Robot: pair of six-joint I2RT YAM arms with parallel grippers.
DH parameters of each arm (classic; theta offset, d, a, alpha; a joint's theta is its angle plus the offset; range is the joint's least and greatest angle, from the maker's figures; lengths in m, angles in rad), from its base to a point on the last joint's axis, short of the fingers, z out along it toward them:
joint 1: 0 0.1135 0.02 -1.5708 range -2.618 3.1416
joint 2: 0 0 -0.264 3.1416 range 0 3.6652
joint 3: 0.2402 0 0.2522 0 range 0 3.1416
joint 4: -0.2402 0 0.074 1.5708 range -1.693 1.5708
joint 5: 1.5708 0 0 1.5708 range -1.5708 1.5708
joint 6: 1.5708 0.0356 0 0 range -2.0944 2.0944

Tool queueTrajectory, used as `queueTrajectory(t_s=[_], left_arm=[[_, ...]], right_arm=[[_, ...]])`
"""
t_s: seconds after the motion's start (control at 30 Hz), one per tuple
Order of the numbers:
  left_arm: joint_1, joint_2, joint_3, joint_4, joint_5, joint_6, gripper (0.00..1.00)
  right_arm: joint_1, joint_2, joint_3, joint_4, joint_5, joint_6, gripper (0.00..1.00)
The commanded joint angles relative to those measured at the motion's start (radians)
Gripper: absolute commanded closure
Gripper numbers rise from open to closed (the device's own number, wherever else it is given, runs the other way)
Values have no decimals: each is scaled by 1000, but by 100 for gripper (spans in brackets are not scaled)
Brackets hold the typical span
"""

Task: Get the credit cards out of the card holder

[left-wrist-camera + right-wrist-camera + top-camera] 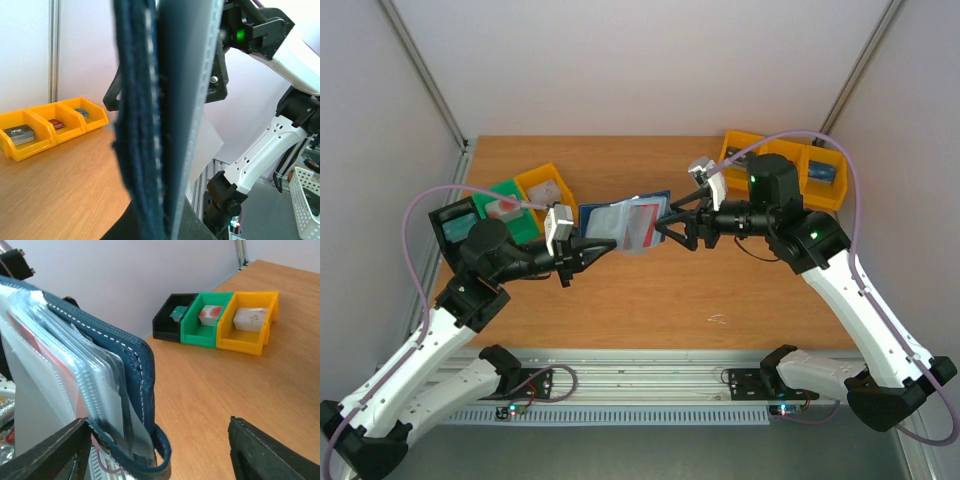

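Open tabletop (650,300) lies below one card holder (605,220); my left gripper (588,250) clamps its edge, right gripper (662,226) gapes beside it. Three yellow bins (738,143) right, three mixed bins (527,226) left.

The card holder (134,352) is soft, matt navy fabric with pale stitching, its sleeves (95,390) clear glossy plastic, while the table (240,385) shows smooth matt wood grain and the bins (220,325) shiny moulded plastic.

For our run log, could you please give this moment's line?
left end effector: shut on card holder | right end effector: open at credit cards | card holder: raised off table
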Motion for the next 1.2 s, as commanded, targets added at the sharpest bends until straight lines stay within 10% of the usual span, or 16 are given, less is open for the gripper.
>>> queueTrajectory(t_s=[0.0,0.5,0.87,0.93,1.03,1.17], left_arm=[[5,-7,37,56,72,24,100],[12,-36,15,63,56,21,100],[22,-60,-10,64,36,16,99],[30,-69,-18,61,15,15,90],[50,-84,-30,53,-60,11,50],[82,-103,-41,34,-157,67,33]], right_arm=[[11,23,32,38,6,-5,27],[173,95,89,109,-144,-20,21],[177,96,95,100,-125,27,88],[177,86,98,78,-110,20,98],[177,79,115,13,-44,9,99],[178,114,204,-154,122,20,99]])
